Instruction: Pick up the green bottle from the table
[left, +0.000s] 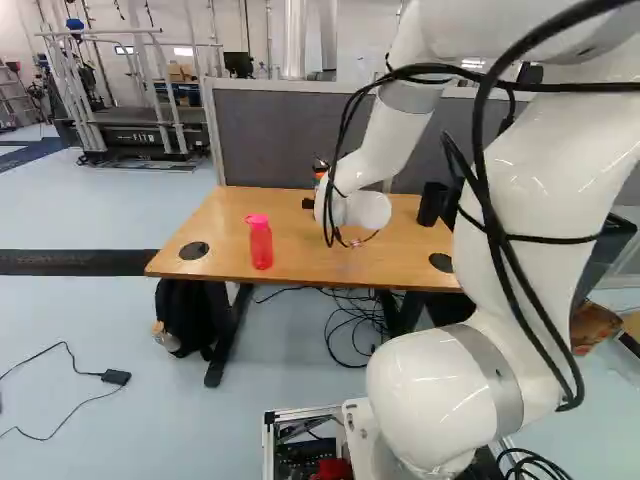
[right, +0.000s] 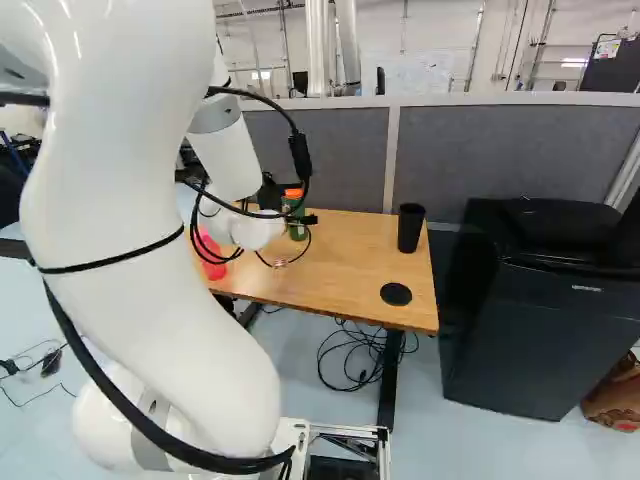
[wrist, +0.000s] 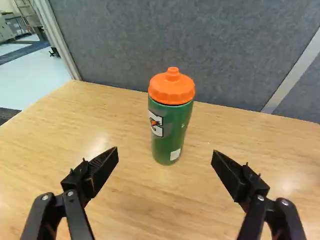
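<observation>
Wooden tabletop (wrist: 125, 195) under upright green bottle (wrist: 170, 127) with orange lid (wrist: 171, 90), ahead of tool (right: 291, 204), wide open and empty.

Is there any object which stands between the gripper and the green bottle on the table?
Nothing visible stands in the way: in the wrist view, only the table shows between the open gripper and the green bottle.
</observation>
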